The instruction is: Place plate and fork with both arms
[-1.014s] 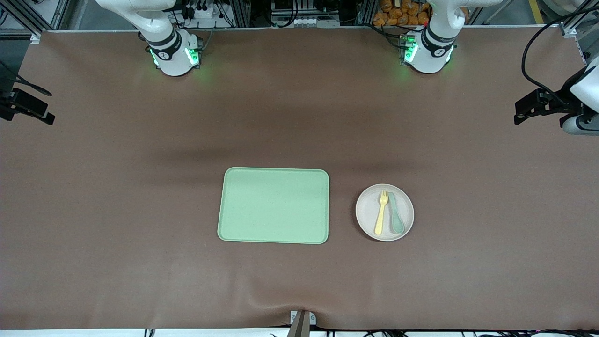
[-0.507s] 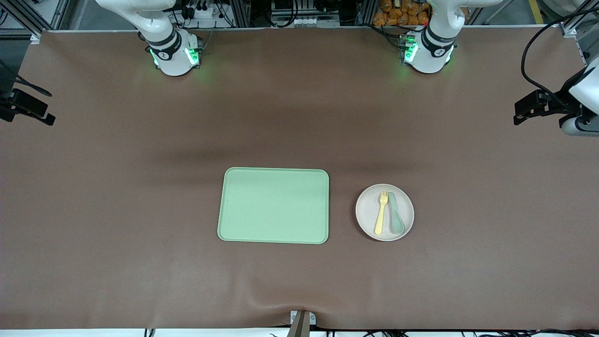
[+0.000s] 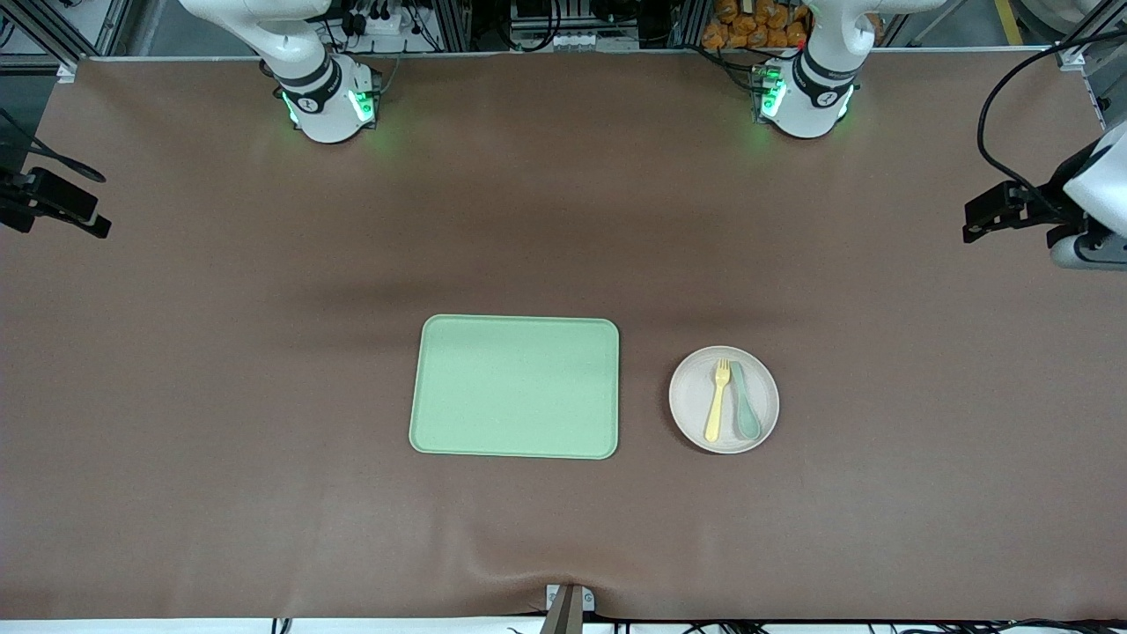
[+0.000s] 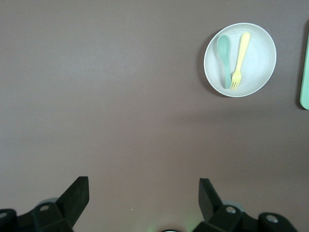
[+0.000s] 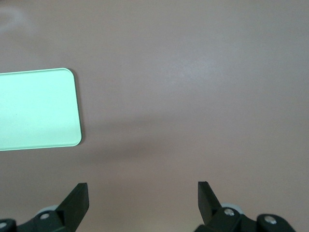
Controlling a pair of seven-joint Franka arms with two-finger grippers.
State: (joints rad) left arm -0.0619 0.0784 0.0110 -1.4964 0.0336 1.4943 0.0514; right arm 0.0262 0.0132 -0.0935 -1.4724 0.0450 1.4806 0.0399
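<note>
The pale beige-pink plate [image 3: 687, 405] lies on the brown table beside the tray, toward the left arm's end. The yellow fork [image 3: 718, 401] lies in it next to a grey-green spoon [image 3: 745, 403]. In the left wrist view the plate [image 4: 260, 63], fork [image 4: 240, 60] and spoon [image 4: 225, 58] show well away from my left gripper [image 4: 144, 191], which is open and empty over bare table at the left arm's end [image 3: 973, 220]. My right gripper [image 5: 143, 193] is open and empty over bare table at the right arm's end [image 3: 84, 220].
A rectangular light-green tray [image 3: 515, 387] lies in the middle of the table; its corner shows in the right wrist view [image 5: 38, 108]. A camera mount [image 3: 568, 608] stands at the table's near edge. The arms' bases [image 3: 330, 101] [image 3: 806, 97] stand at the back.
The left arm's gripper has crept slightly toward the table's near edge. The right arm's gripper has shifted a little. Plate, fork, spoon and tray have not moved.
</note>
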